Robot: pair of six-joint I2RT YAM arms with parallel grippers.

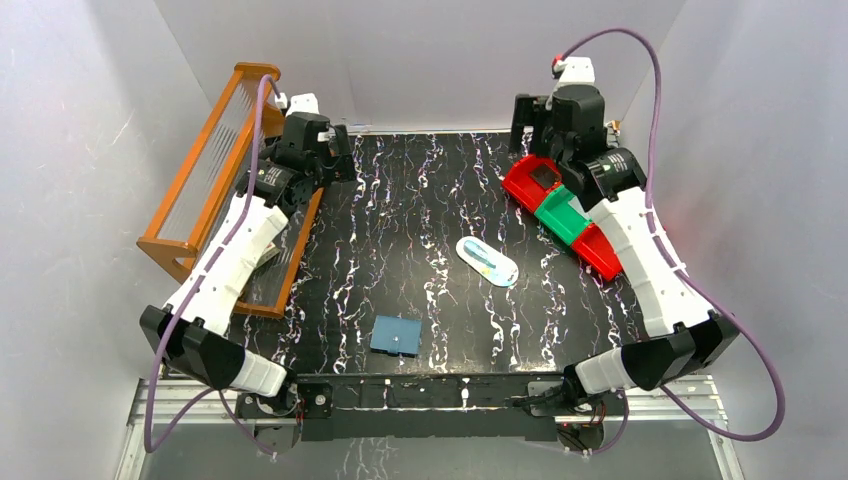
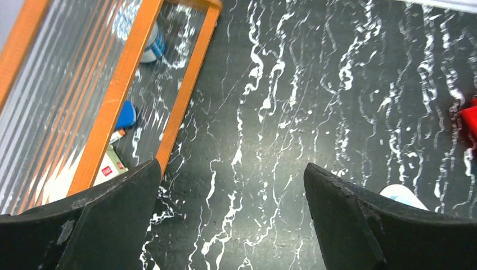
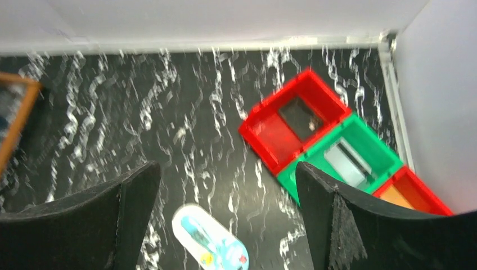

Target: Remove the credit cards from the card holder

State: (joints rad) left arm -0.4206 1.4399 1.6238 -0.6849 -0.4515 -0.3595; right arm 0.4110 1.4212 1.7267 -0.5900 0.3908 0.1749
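The blue card holder [image 1: 396,335] lies flat on the black marbled table near the front edge, shown only in the top view. A black card [image 3: 301,116] lies in the far red bin, a pale grey-white card [image 3: 349,163] in the green bin, and a tan-orange card [image 3: 400,197] in the near red bin. My left gripper [image 1: 340,150] [image 2: 232,166] is open and empty, high over the table's back left. My right gripper [image 1: 524,125] [image 3: 228,166] is open and empty, raised at the back right above the bins. Both are far from the card holder.
A row of red and green bins [image 1: 565,215] [image 3: 270,140] stands at the right. A white-and-blue oval case [image 1: 487,261] [image 3: 208,242] lies mid-table. An orange-framed rack [image 1: 215,170] [image 2: 185,84] with small items inside stands at the left.
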